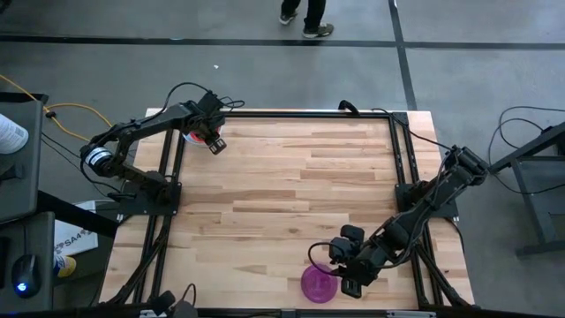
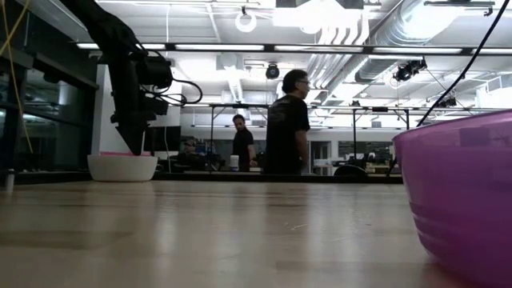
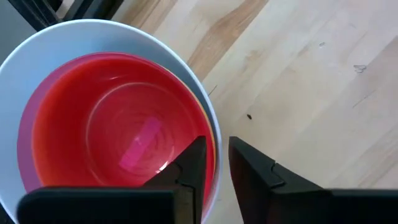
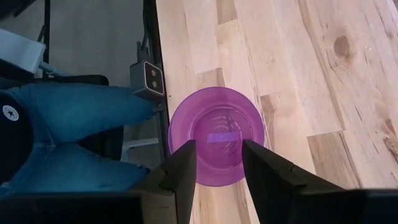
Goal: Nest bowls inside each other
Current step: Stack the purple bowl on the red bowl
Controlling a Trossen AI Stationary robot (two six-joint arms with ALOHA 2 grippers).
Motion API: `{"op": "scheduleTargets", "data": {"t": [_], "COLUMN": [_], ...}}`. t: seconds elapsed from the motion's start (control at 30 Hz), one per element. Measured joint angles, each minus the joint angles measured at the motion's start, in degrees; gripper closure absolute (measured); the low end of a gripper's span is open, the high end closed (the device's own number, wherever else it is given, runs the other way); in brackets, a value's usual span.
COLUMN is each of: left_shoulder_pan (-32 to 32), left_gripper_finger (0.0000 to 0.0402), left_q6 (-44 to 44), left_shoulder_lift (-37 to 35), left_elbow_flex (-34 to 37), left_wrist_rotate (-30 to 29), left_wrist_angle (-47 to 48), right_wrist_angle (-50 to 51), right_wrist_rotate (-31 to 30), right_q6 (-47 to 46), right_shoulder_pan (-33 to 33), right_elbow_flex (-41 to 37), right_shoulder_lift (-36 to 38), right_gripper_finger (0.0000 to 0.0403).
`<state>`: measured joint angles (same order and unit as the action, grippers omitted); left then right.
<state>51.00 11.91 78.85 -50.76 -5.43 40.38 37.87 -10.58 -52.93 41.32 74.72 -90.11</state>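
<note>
A white bowl stands at the table's far left corner with a red bowl nested in it. A thin yellow rim shows between the two. In the low view the white bowl rests on its base. My left gripper is over the stack's edge, open. A purple bowl sits upright near the table's near edge. My right gripper hovers above the purple bowl, open and touching nothing. My left gripper stands astride the stack's rim, one finger inside the red bowl and the other outside the white one. It comes from above, slanting. Whether either finger touches the rim I cannot tell.
Black frame rails run along both table sides. A small camera box sits at the near edge, with a person's jeans-clad legs just beyond. People stand in the room behind. Bare wood lies between the two arms.
</note>
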Motion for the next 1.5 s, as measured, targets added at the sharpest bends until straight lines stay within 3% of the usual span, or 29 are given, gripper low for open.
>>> {"op": "scheduleTargets", "data": {"t": [0.33, 0.5, 0.7, 0.9, 1.1, 1.3, 1.5], "left_shoulder_pan": [-0.4, -5.5, -21.0, -41.2, -58.6, -69.3, -74.3], "left_gripper_finger": [0.0330, 0.0330, 0.0330, 0.0330, 0.0330, 0.0330, 0.0330], "left_q6": [0.3, -0.9, -7.0, -15.3, -22.0, -26.9, -30.7], "left_shoulder_lift": [-4.3, -9.1, -14.1, -15.1, -13.8, -12.3, -11.6], "left_elbow_flex": [-3.2, -6.8, -7.0, -7.0, -6.9, -6.9, -6.9], "left_wrist_rotate": [0.2, 2.4, 3.2, 2.9, -3.5, -8.5, -11.0], "left_wrist_angle": [5.1, 9.9, 12.3, 9.0, 2.7, -1.3, -1.8], "right_wrist_angle": [0.0, 0.0, 0.3, -0.4, -0.8, -6.1, -9.9], "right_wrist_rotate": [-0.2, -1.5, 1.3, 4.3, 4.6, 6.7, 10.0], "right_q6": [0.2, 0.5, -3.1, -7.5, -12.6, -16.9, -18.9], "right_shoulder_pan": [-0.2, -1.0, -3.5, -5.0, -5.0, -5.0, -4.9], "right_elbow_flex": [0.0, 0.0, -3.0, -5.0, -6.7, -11.0, -12.0], "right_shoulder_lift": [0.0, 0.0, -0.3, -0.3, -0.3, -0.4, -3.3], "right_gripper_finger": [0.0281, 0.0281, 0.0281, 0.0281, 0.0281, 0.0282, 0.0300]}}
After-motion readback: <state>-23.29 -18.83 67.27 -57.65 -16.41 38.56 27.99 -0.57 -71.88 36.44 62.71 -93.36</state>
